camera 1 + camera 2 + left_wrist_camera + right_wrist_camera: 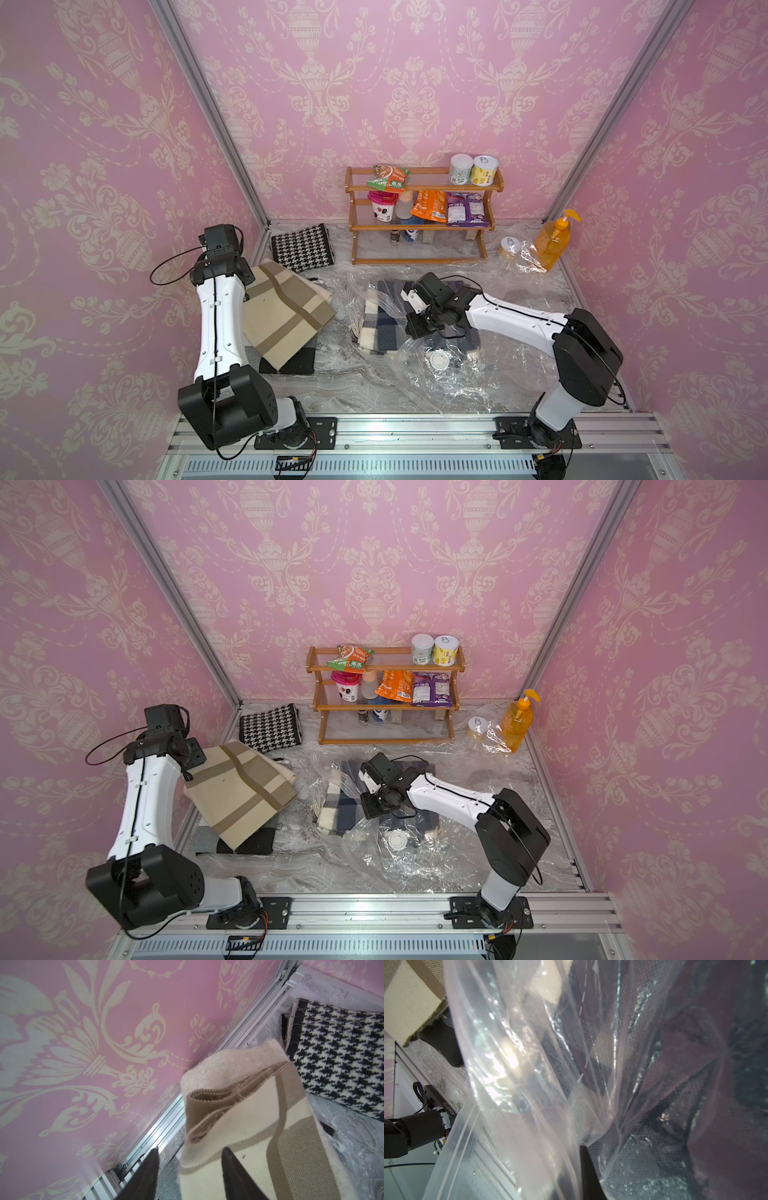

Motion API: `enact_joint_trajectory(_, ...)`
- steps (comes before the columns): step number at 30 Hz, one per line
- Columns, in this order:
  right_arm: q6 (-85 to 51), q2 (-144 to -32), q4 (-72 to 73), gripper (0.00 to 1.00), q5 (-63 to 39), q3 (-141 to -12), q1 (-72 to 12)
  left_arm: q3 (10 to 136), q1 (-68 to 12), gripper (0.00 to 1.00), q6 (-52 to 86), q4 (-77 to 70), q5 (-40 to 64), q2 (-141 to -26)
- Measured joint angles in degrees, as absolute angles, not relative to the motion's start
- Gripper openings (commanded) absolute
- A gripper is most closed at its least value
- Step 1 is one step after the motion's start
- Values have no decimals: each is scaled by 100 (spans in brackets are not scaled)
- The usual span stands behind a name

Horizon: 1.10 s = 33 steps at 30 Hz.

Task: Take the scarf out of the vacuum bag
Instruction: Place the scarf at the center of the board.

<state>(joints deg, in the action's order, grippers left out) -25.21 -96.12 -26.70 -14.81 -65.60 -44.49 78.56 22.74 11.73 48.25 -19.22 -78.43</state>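
Pinching vacuum bag [451, 376] film, right gripper [586, 1148] clamped. Left gripper [189, 1159] jaws apart at beige scarf [286, 307] corner, 9 o'clock. Half inside bag at centre, plaid scarf [376, 328] pokes toward 9 o'clock. Risk: film slipping from pinch, bag dragging along with scarf.

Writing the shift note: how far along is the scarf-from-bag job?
Done: a beige striped scarf lies outside the vacuum bag, beneath the open left gripper. In hand: the right gripper is shut on the bag's plastic. Left: a navy-and-cream plaid scarf lies at least partly under the bag's plastic, so it is not clearly out.
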Motion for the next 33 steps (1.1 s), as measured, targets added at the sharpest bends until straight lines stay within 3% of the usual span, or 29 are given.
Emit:
enact_joint_trajectory(2,-2521,-9612,-2679,10,-1483,-6560,-4442,7856,2283,99,1219,4733,-1848,-7841)
enact_joint_trajectory(11,-2523,-9614,-2683,10,-1520,-6563,-4438,7856,2283,99,1295,4587,-1269,-7747)
enact_joint_trajectory(28,-2637,-9662,-2895,10,-1525,-6895,-4438,6672,2265,99,1739,3994,2412,-7081)
enact_joint_trajectory(33,-2724,-9662,-2812,10,-1564,-6860,-4438,6147,1946,99,1975,3686,3192,-7000)
